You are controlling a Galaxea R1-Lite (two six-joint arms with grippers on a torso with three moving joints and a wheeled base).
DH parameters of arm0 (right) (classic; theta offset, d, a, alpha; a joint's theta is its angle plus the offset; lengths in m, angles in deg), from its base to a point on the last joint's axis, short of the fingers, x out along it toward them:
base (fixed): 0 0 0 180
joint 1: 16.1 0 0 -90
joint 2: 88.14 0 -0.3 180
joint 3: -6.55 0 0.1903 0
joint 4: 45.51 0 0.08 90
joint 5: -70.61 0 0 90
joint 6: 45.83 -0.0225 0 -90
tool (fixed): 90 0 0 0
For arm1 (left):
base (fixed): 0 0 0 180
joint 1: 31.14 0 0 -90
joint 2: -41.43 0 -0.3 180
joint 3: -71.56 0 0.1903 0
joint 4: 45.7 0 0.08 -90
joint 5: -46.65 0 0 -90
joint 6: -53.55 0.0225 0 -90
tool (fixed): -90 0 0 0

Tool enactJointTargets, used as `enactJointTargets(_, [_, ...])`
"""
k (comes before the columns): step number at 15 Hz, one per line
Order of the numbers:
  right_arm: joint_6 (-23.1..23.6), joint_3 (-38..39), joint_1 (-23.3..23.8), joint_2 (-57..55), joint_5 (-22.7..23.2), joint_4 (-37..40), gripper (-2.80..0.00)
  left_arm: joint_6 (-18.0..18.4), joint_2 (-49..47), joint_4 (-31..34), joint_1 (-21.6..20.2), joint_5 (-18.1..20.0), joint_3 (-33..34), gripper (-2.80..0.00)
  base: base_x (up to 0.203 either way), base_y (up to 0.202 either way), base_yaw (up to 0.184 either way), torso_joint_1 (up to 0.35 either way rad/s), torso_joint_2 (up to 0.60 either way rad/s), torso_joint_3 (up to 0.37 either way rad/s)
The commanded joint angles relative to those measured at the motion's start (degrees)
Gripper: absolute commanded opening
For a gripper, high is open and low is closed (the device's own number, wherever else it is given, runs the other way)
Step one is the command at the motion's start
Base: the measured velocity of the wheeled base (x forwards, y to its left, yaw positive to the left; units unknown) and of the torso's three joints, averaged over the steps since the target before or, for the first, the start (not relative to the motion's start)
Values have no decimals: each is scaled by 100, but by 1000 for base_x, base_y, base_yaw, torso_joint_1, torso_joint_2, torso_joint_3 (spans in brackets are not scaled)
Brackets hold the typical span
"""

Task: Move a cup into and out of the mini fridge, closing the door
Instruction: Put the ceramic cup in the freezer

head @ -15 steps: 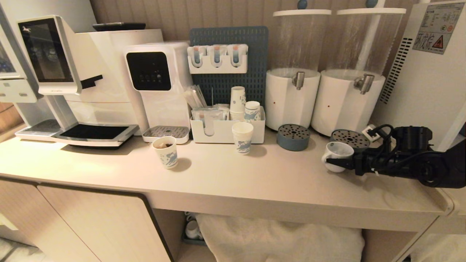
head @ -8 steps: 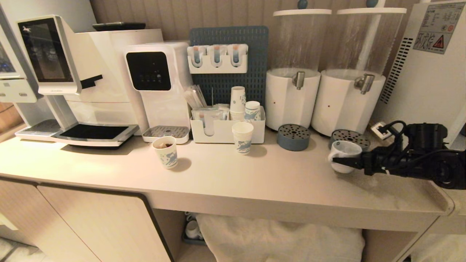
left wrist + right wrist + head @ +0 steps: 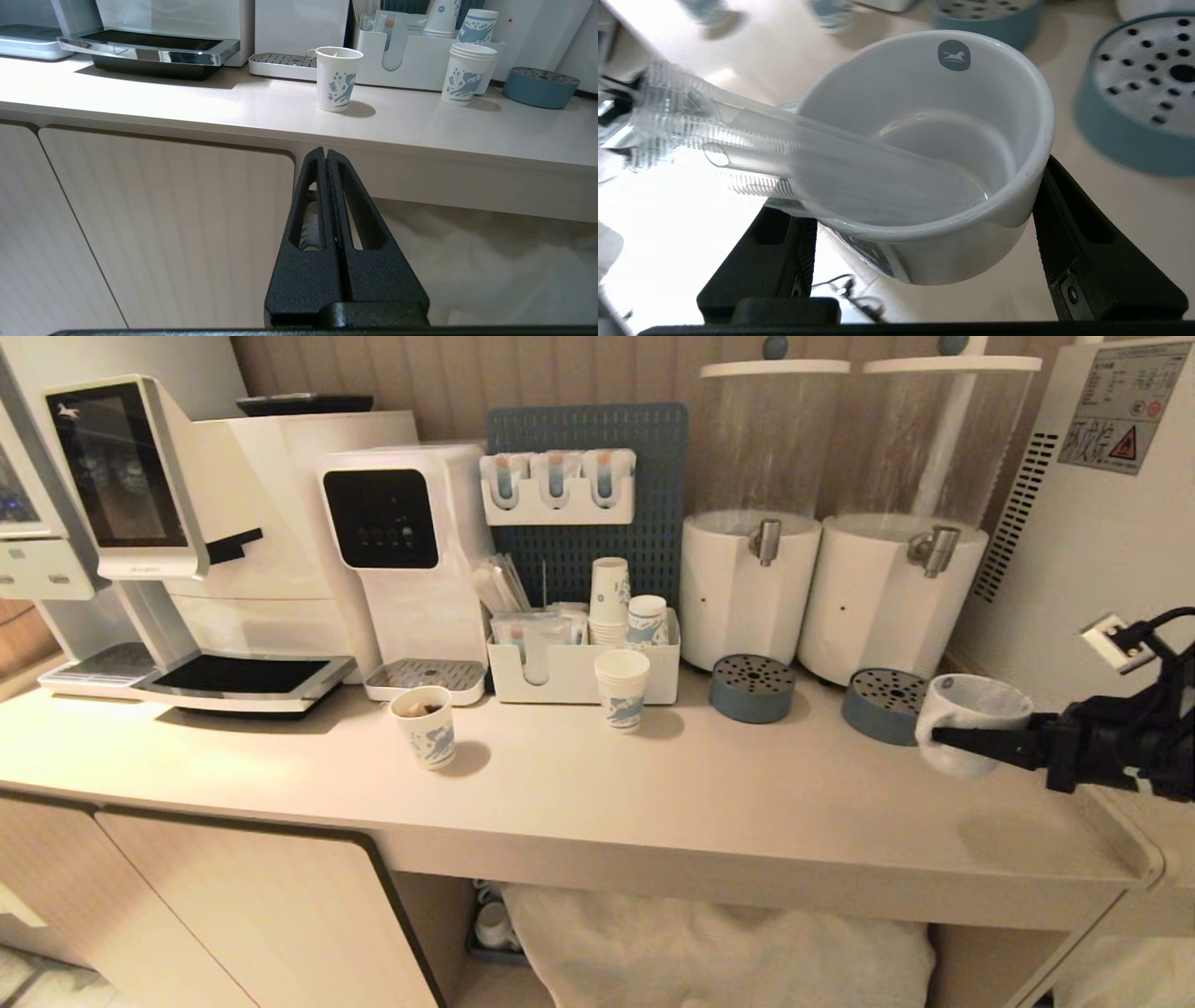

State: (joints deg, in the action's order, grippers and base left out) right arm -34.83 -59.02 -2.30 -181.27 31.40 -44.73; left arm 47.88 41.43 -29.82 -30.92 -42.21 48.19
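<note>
Head view: right claw (image 3: 943, 739) comes in from the right edge, clamped across the cup (image 3: 966, 735), one finger on each side of the body. Cup is off the tabletop (image 3: 653, 793), tilted, just in front of the nearer blue drip tray (image 3: 882, 705) and beside the mini fridge (image 3: 1092, 523), whose side vent and warning sticker face the camera. Fridge door not visible from here, so whether it is open cannot be told.

Right wrist view shows the black fingers (image 3: 1069, 242) pressing the cup's (image 3: 934, 154) outer wall from both sides; the wide spread fits the mug's girth, so likely a body grip rather than a handle grip. Blue horse mark inside the rim; clear plastic pieces lie inside, stirrers or similar, hard to tell.

Left claw (image 3: 326, 158) is pressed together, empty, parked low in front of the cabinet door (image 3: 163, 224) below the tabletop edge, out of the way since one arm can do the carry.

Judgement: cup is being carried toward the fridge; tilt risks spilling the loose contents.
</note>
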Motion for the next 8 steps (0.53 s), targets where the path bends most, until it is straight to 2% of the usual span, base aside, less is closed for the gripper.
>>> enactJointTargets(1, [3,273,38,975,94,349,-280,-39,26,1,-4,0,229,-280,0,0,0,0,0,0])
enactJointTargets(8, [-64,628,57,2052,127,783,-280,-39,26,-7,-4,-1,229,-280,0,0,0,0,0,0])
